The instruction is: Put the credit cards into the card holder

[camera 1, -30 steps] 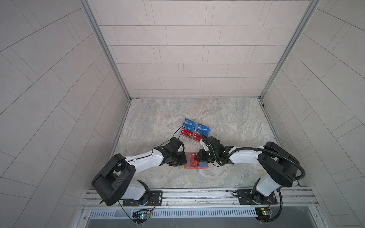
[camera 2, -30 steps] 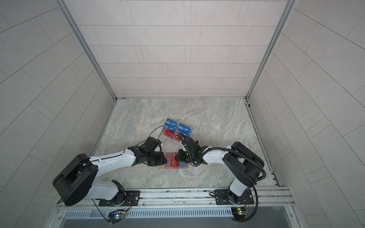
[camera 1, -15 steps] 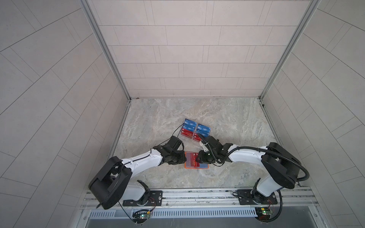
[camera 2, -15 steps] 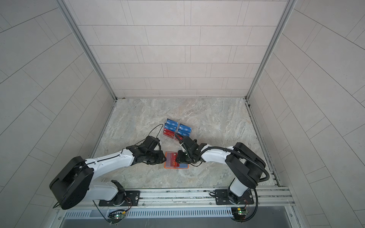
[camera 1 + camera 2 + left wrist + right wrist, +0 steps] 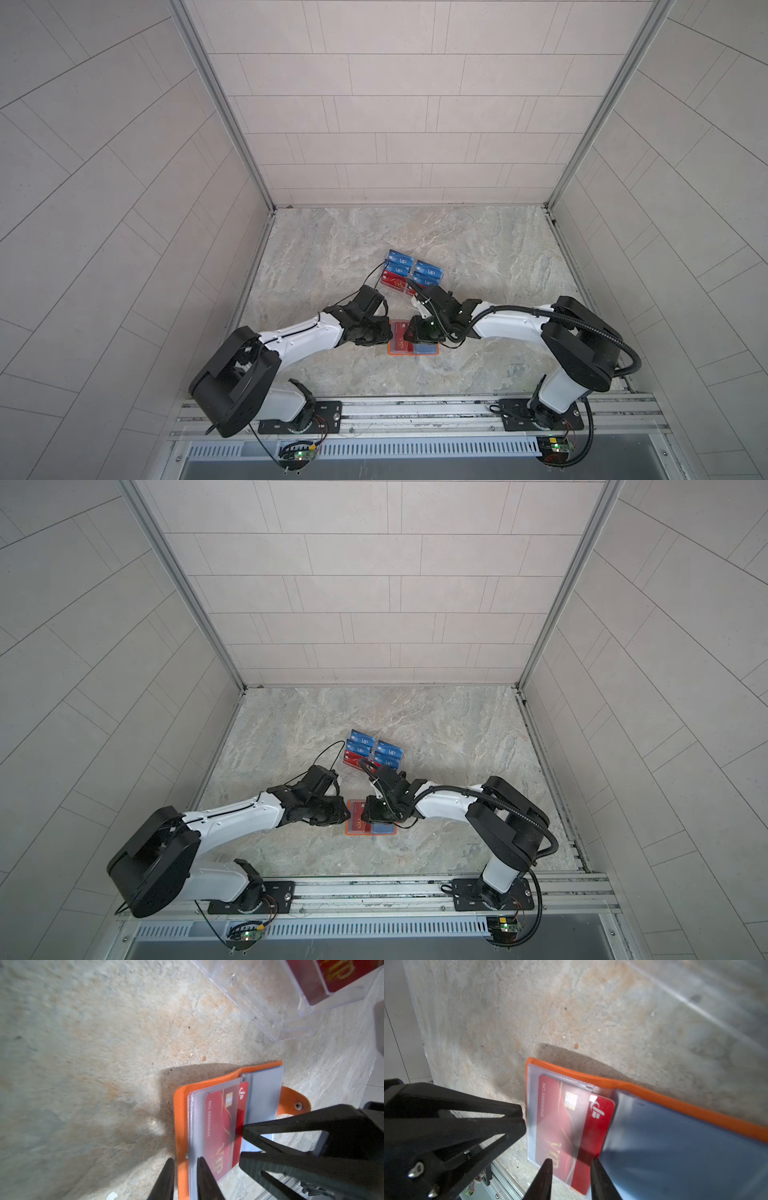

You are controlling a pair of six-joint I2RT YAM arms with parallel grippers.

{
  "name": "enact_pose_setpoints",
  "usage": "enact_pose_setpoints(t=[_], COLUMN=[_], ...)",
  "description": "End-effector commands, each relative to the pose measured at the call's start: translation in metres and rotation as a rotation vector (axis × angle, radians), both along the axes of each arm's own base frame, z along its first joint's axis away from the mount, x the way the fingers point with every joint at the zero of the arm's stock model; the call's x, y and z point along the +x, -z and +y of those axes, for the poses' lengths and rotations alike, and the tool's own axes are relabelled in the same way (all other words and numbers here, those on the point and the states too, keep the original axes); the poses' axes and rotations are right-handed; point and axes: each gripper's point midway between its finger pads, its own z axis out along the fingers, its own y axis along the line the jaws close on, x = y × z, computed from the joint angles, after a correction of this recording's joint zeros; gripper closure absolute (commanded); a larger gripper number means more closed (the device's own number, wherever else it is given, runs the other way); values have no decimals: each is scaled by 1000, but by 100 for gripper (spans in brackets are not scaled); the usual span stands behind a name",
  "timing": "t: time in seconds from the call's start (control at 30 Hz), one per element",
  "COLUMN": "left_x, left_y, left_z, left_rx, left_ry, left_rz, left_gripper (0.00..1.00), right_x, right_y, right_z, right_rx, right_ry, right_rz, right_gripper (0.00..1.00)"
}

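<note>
Left wrist view: left gripper (image 5: 184,1164) jaws parted a little, astride left edge of open card holder (image 5: 179,1109), lying flat on marble table (image 5: 83,1064); grip not confirmable. Right wrist view: right gripper (image 5: 571,1165) jaws parted above red credit card (image 5: 571,1126), card mostly inside clear sleeve (image 5: 533,1109). Acrylic rack (image 5: 409,274) beyond both grippers.

Both tools (image 5: 384,332) (image 5: 409,332) low, tips nearly meeting, slightly parted.

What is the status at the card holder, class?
Left pincer astride the card holder edge. Right pincer over the red card, jaws apart. Card mostly in the clear sleeve, one end protruding. Nothing blocking.
</note>
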Motion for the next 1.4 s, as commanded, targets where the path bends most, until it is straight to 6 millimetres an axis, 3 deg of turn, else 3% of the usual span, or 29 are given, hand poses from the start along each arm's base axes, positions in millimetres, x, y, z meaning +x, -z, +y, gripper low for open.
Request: enact_pose_setpoints(t=[0.0, 0.1, 0.3, 0.67, 1.37], left_x=[2, 3, 3, 4, 4], left_y=[0, 2, 5, 4, 7], left_z=[-3, -2, -1, -5, -12], left_rx=[-5, 3, 12, -3, -72], left_ry=[13, 9, 4, 14, -1], left_rz=[-9, -4, -1, 0, 21], left_gripper=[74, 72, 69, 77, 78], right_x=[2, 3, 5, 4, 1], right_y=[1, 0, -2, 7, 2], right_z=[7, 8, -11, -15, 24], right_rx=[15, 20, -97, -145, -80], right_ry=[13, 13, 1, -5, -106], right_rz=[14, 9, -39, -22, -10], right_gripper=[66, 66, 62, 55, 56])
